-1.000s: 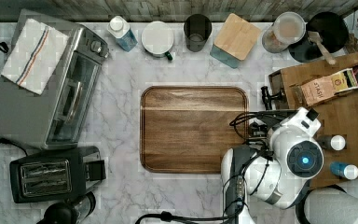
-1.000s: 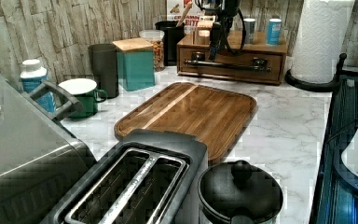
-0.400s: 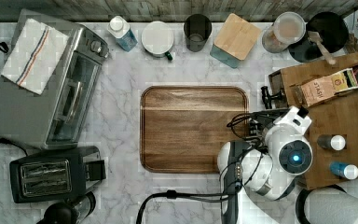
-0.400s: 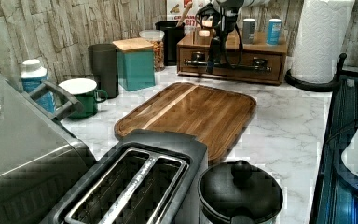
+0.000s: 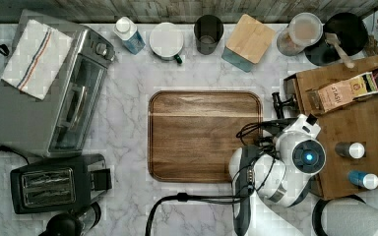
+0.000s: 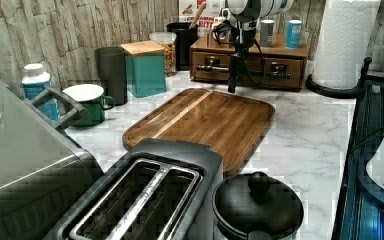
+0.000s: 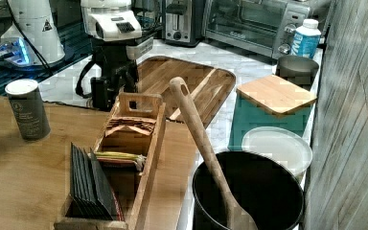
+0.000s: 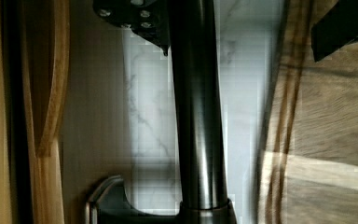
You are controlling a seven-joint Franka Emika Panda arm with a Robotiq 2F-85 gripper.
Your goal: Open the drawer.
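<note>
Hanging end effector (image 6: 234, 86): points down at the front of the drawer (image 6: 260, 62), in the left view just in front of the handle (image 6: 267, 73).
Opening: fingers spread apart, not clamped; in the wrist view the bar (image 8: 198, 116) runs between them. One finger (image 8: 135, 16) sits right beside the bar, the other (image 8: 342, 25) stands well off it.
Hold: nothing gripped.
Drawer place: in the lower front of the wooden box (image 5: 369, 123), at the top view's right side of the surface (image 5: 128, 132).
Drawer state: front looks flush with the box, so shut.
Drawer facing: front looks toward the cutting board (image 5: 204, 135), that is, toward the top view's left.
Long axis: the drawer front and its black bar run up and down in the top view, along the box edge; in the left view they run side to side, nearly level.
Handle gap: marble shows between the bar and the cutting board in the wrist view.
</note>
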